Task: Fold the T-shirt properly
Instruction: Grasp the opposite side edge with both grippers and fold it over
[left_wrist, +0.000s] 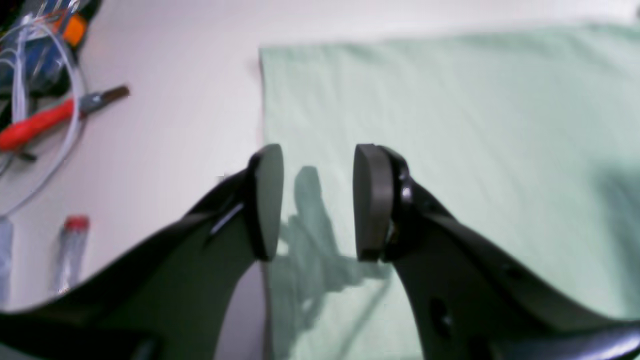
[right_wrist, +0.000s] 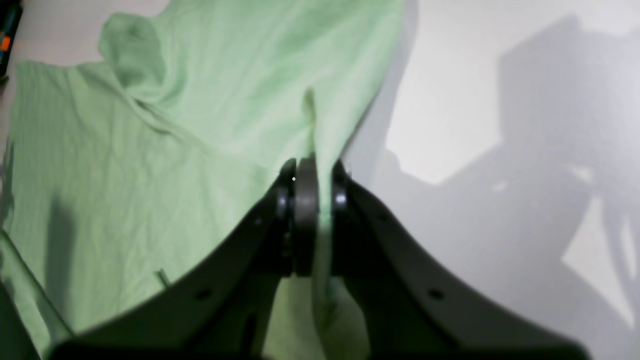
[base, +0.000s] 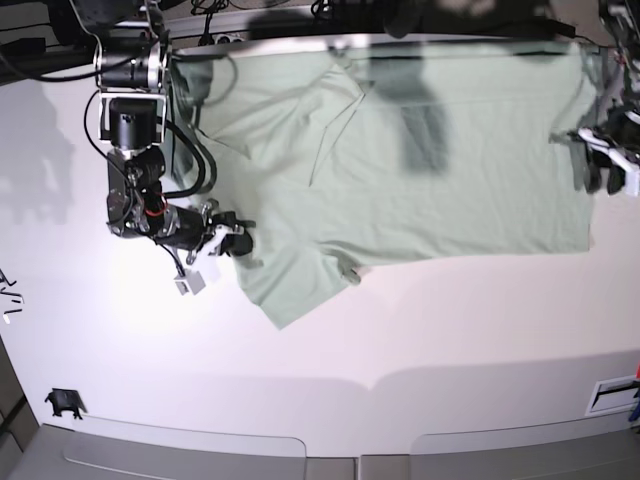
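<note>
Across the white table (base: 330, 340) you see the T-shirt (base: 420, 170) spread nearly flat, filling most of the far half, with one sleeve (base: 290, 285) angling toward the near side. Your right gripper (right_wrist: 312, 200) sits at the shirt's edge by that sleeve, its jaws pressed together on a ridge of the mint fabric, which rises in a fold between the pads (right_wrist: 305, 210). At the opposite end, your left gripper (left_wrist: 317, 200) hangs over the straight edge of the T-shirt with its jaws spread and nothing between them; its shadow falls on the cloth below. Off the shirt, beside that edge, you have red-handled pliers (left_wrist: 55, 117) and a small red-capped tube (left_wrist: 72, 245) lying well apart from the fabric.
</note>
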